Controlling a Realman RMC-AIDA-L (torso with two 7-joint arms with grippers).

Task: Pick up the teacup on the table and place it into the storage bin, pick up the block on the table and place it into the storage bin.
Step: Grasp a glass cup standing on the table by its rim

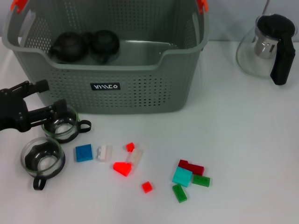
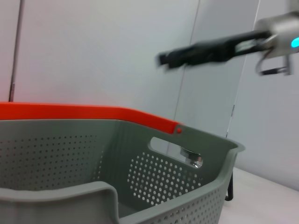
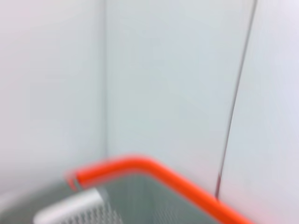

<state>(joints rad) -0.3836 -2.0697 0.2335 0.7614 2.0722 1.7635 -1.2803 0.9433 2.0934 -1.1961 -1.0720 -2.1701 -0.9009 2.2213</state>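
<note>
My left pincer (image 1: 46,100) spread wide, empty, one fingertip over glass teacup (image 1: 63,125) rim beside storage bin (image 1: 140,88). Right pincer in view, blurred.

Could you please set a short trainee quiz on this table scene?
1. How many glass teacups stand on the table, outside the bin?
2. True or false: the left tool is open, at the teacup nearer the bin.
3. What stands on the robot's right side of the table? A: a glass teapot. B: a plate. C: a spoon.
Key: 1: two. 2: true. 3: A, the glass teapot.
</note>
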